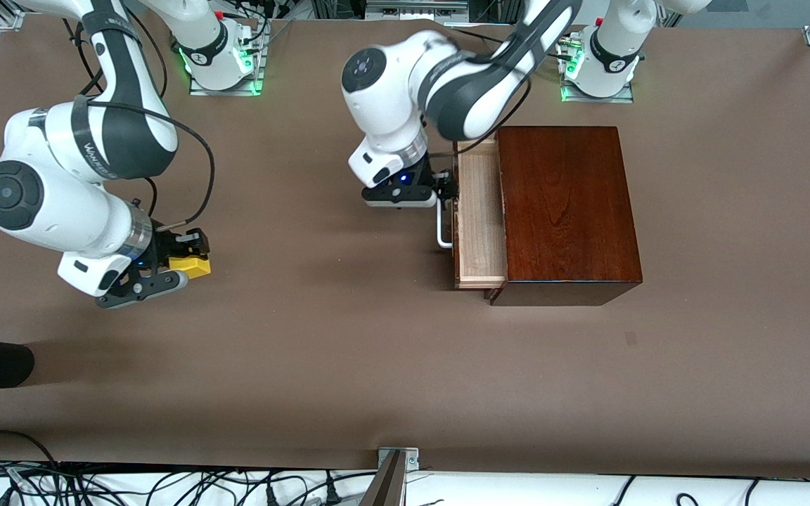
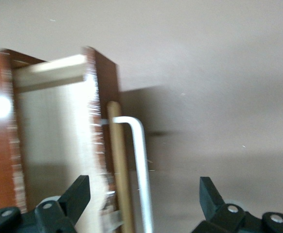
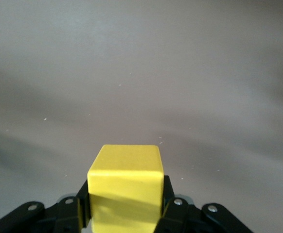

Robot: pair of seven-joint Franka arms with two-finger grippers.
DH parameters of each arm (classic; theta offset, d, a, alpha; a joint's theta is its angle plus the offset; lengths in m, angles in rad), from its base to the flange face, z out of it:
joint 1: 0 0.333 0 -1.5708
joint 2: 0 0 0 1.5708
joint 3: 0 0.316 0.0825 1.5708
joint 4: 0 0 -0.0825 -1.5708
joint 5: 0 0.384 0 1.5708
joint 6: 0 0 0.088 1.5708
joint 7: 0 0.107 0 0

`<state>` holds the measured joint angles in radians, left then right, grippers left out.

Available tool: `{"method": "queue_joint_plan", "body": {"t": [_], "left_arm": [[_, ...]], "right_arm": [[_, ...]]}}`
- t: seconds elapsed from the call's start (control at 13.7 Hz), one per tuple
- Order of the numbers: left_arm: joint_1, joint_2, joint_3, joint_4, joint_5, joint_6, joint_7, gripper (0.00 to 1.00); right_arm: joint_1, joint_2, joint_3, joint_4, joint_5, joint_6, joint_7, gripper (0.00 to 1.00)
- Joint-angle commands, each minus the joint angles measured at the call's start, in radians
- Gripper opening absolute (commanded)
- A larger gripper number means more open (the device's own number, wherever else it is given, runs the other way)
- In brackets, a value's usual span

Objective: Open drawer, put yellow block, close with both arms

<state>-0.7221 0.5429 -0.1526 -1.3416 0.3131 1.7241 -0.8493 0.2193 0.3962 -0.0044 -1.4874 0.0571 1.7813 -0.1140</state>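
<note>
Brown matte table point(image 1: 349, 365) fills the front view, bare over most of its surface.

Glossy mahogany box point(image 1: 565, 207) sits toward the left arm's end of the table, near that arm's base. Top face dark red-brown w/ visible grain.

2 white arms w/ black joints. Left arm point(image 1: 447, 84) reaches from its base across to the box's drawer end. Right arm point(image 1: 74, 169) bends down over bare table toward the right arm's end, well apart from the box.

Drawer point(image 1: 479, 218) is pulled partway out of the box, toward the right arm's end. Pale-wood tray floor exposed; nothing seen in it. Dark front panel edge-on in front view.

Left gripper point(image 2: 144, 194) is at the drawer front. Wrist view: fingers point(image 2: 78, 194) spread wide, 1 on the tray side of the front panel, the other out over the table, w/ the handle between them. No contact w/ handle visible.

White U-shaped bar handle point(image 2: 140, 165) stands off the drawer front, partly hidden by the gripper in front view.

Right gripper point(image 3: 126, 206) has its jaws pinched on the yellow block point(image 3: 125, 187), 1 finger on each side face. Block is up off the table, top face clear of the fingers, over bare table well apart from the drawer.
</note>
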Motion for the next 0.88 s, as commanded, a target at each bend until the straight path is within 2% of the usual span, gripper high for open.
{"method": "queue_joint_plan", "body": {"t": [0.0,0.15,0.29,0.44,0.58,0.66,0.8], "left_arm": [[0.113,-0.142,-0.016,-0.021,-0.110,-0.086,0.083,1.00],[0.223,-0.214,-0.018,-0.021,-0.165,-0.116,0.168,1.00],[0.324,-0.259,-0.021,-0.019,-0.189,-0.162,0.241,1.00],[0.419,-0.293,-0.016,-0.019,-0.236,-0.195,0.396,1.00],[0.513,-0.307,-0.018,-0.021,-0.241,-0.227,0.522,1.00],[0.529,-0.323,-0.007,-0.025,-0.243,-0.228,0.597,1.00],[0.556,-0.359,0.046,-0.048,-0.259,-0.222,0.654,1.00]], "right_arm": [[0.000,-0.005,0.059,0.012,0.017,-0.033,-0.054,0.00],[0.000,0.000,0.115,0.012,0.016,-0.033,-0.127,0.00],[0.006,0.004,0.214,0.012,0.017,-0.019,-0.142,0.00],[0.052,0.006,0.302,0.012,0.003,0.024,-0.142,0.00],[0.185,0.021,0.308,0.015,-0.037,0.122,-0.139,0.00],[0.263,0.035,0.308,0.025,-0.066,0.166,-0.138,0.00],[0.386,0.117,0.310,0.120,-0.140,0.185,-0.145,0.00]]}}
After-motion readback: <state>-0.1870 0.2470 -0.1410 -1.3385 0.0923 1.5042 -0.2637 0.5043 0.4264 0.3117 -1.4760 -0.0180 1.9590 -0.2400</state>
